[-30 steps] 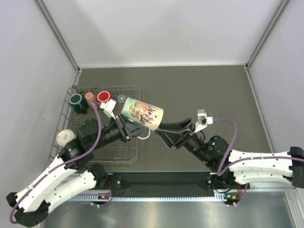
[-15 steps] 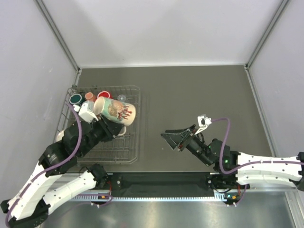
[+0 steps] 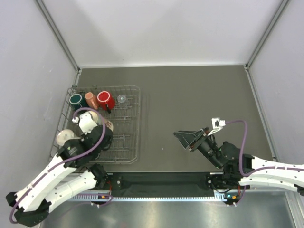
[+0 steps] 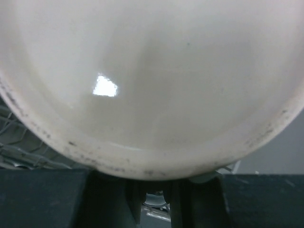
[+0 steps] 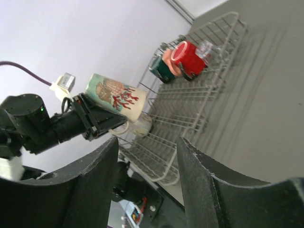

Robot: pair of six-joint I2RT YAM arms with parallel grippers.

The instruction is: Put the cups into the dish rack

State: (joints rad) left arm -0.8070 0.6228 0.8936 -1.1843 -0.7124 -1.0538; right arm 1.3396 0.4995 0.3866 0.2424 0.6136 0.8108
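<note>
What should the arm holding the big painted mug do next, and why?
Probably lower it onto the silver wire dish rack: the left gripper is shut on the cream mug with red coral pictures, tilted in the air above the rack.

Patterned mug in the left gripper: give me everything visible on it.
The patterned mug is tall, cream and glossy, ceramic by the look, printed with red coral branches and a brownish shell-like motif. It lies tilted almost on its side over the near-left part of the dish rack, clamped by its handle in the left gripper. From above, the arm hides most of it. Close up, its pale surface shows dark scuffs along one edge.
</note>
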